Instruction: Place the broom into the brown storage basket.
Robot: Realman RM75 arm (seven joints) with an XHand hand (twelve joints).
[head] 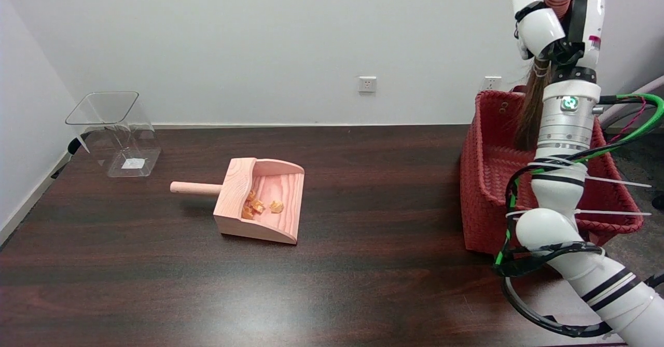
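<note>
glossy dark table (332, 285), woven basket (482, 181), bristly broom (530, 113) in hand (557, 20)

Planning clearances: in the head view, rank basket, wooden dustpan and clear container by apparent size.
1. Storage basket, clearly largest.
2. Wooden dustpan.
3. Clear container, somewhat smaller-looking, but it sits farther back, so that ranking is unsure.

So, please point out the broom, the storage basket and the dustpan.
broom (530, 113): head view, on its hanging brown bristles.
storage basket (474, 191): head view, on its left woven wall.
dustpan (282, 181): head view, on its bare inner floor.
</note>
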